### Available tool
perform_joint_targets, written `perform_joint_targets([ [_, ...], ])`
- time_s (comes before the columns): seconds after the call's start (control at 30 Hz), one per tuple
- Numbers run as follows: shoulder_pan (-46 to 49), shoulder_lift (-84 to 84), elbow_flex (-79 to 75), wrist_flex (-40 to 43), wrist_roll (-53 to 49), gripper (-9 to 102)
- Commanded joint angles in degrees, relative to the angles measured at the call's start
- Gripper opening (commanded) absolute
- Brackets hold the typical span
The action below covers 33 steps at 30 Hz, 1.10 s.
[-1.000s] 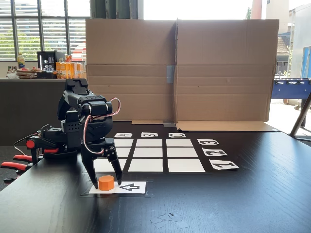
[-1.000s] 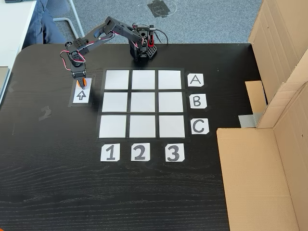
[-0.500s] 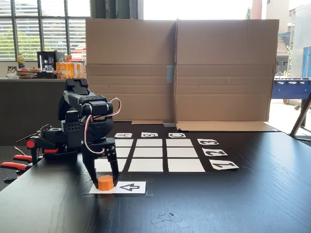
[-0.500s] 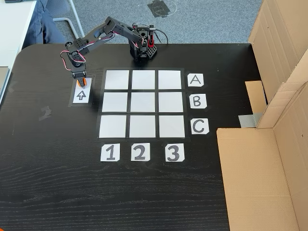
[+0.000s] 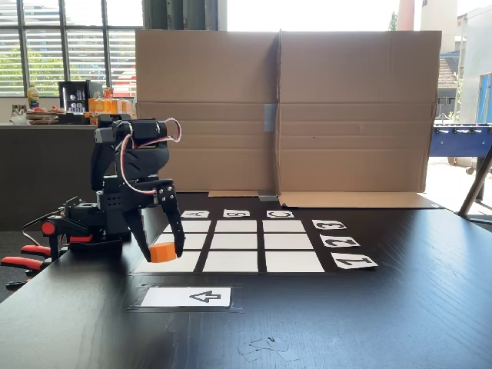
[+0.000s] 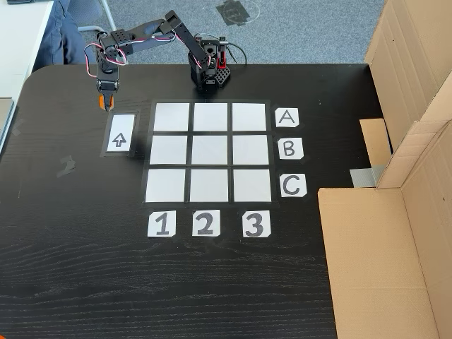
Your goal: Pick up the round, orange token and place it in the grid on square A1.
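My gripper [image 5: 161, 252] [image 6: 106, 104] is shut on the round, orange token [image 5: 161, 252] [image 6: 106, 104] and holds it in the air, above and behind the arrow card [image 5: 187, 297] [image 6: 120, 133]. The grid [image 5: 237, 242] [image 6: 208, 152] of white cells lies on the black table. Square A1 [image 6: 171, 117] is the corner cell in line with label A [image 6: 286, 117] and label 1 [image 6: 161, 224]; in the low fixed view it is partly hidden behind the token and fingertips. The token hangs left of that cell in the high fixed view.
Label cards B [image 6: 291, 150], C [image 6: 294, 186], 2 [image 6: 205, 224] and 3 [image 6: 254, 224] border the grid. Tall cardboard walls [image 5: 284, 111] [image 6: 409, 162] stand along one table side. The arm's base [image 6: 208, 67] sits at the table edge. Red clamps [image 5: 23, 257] grip the left edge.
The gripper closed on the token on the arrow card, then lifted it clear and swung it back off the card. The arrow card now lies bare.
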State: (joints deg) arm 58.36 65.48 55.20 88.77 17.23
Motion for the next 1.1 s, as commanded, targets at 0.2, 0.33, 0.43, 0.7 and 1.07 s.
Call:
perform_joint_targets([
  [0.2, 1.8, 20.3, 7.1, 0.4, -0.1, 13],
  [0.33, 1.1, 30.1, 14.4, 0.4, -0.6, 13],
  [0.43, 0.5, 36.8, 19.7, 0.4, -0.8, 13],
  [0.7, -1.8, 54.6, 36.7, 0.4, -2.0, 13],
  [1.07, -6.7, 74.0, 64.3, 0.3, -3.3, 13],
])
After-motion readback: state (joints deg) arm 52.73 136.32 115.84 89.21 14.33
